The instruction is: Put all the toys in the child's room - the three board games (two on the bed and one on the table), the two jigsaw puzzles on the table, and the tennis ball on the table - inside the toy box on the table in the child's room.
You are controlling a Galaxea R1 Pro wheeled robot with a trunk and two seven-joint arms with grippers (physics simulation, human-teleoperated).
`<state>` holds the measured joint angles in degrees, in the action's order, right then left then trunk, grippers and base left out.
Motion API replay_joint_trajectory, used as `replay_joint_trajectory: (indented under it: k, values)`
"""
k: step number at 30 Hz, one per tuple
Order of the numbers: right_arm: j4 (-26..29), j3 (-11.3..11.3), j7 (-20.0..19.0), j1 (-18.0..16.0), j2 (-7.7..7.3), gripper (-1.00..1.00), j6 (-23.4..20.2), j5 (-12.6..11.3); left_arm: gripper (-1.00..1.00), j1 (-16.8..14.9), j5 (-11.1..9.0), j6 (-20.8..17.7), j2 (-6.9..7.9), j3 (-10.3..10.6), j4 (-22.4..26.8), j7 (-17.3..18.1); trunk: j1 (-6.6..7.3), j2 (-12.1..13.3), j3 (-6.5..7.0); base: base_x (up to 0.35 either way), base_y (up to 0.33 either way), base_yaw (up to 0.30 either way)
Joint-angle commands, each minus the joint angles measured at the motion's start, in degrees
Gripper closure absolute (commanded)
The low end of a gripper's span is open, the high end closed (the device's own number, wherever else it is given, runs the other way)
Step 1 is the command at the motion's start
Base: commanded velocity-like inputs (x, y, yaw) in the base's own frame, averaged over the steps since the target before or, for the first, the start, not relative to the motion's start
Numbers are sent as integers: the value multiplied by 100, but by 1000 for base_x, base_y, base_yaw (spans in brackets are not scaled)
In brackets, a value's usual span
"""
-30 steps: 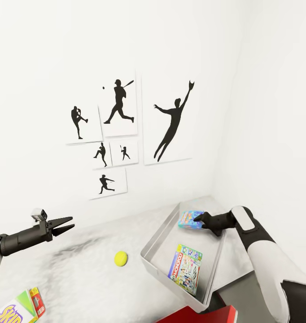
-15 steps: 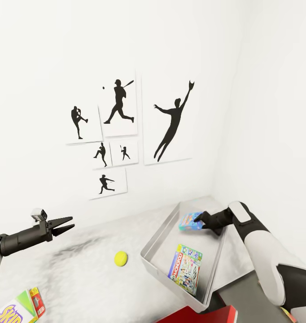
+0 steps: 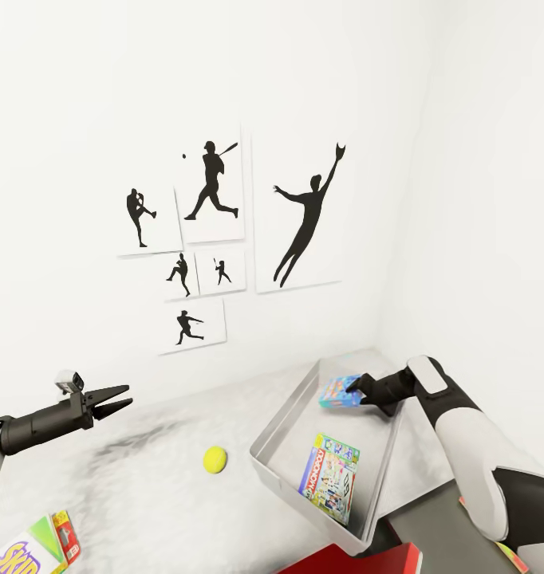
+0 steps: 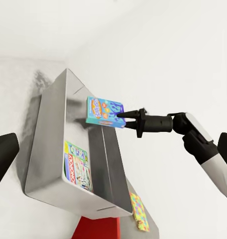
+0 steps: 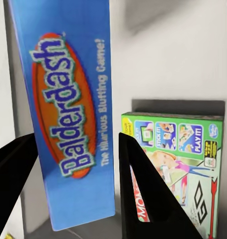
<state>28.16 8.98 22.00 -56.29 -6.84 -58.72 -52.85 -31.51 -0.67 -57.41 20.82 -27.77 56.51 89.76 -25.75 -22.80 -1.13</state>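
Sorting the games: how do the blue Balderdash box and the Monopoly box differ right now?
The Balderdash box is light blue and pinched by the right gripper above the toy box; the Monopoly box is white and green and rests inside it, ungripped. Both are flat printed game boxes.

we log colours: toy box light grey; monopoly white-blue-green, red logo; balderdash box light blue, orange oval logo; ball yellow-green; skip-bo yellow-green-red; puzzle multicoloured; table mottled grey; wall prints black silhouettes on white.
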Motion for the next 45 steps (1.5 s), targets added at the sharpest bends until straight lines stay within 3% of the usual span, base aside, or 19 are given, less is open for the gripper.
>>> replay_joint_trajectory:
  k: [1, 7, 8, 35, 40, 45]
  values:
    - [5, 18, 58, -5, 9, 100, -16, -50, -100, -4, 6, -60, 1, -1, 0, 24, -4, -12, -12, 0, 0, 0]
    - [5, 16, 52, -5, 21, 100, -17, -43, -100, -5, 6, -62, 1, -1, 0, 24, -4, -12, -12, 0, 0, 0]
    - [5, 16, 51, -5, 3, -100, -21, -45, -100, -5, 6, -63, 1, -1, 0, 24, -4, -12, -12, 0, 0, 0]
    - [106, 34, -51, 19, -54, -100, -44, -69, -100, -4, 6, -62, 1, -1, 0, 24, -4, -12, -12, 0, 0, 0]
    - [1075, 43, -590, 260, -72, -100, -128, -119, -100, -4, 6, -61, 1, -1, 0, 24, -4, -12, -12, 0, 0, 0]
    - [2526, 49, -1466, 986, -86, -100, -128, -141, -100, -4, 6, -60, 1, -1, 0, 24, -4, -12, -12, 0, 0, 0]
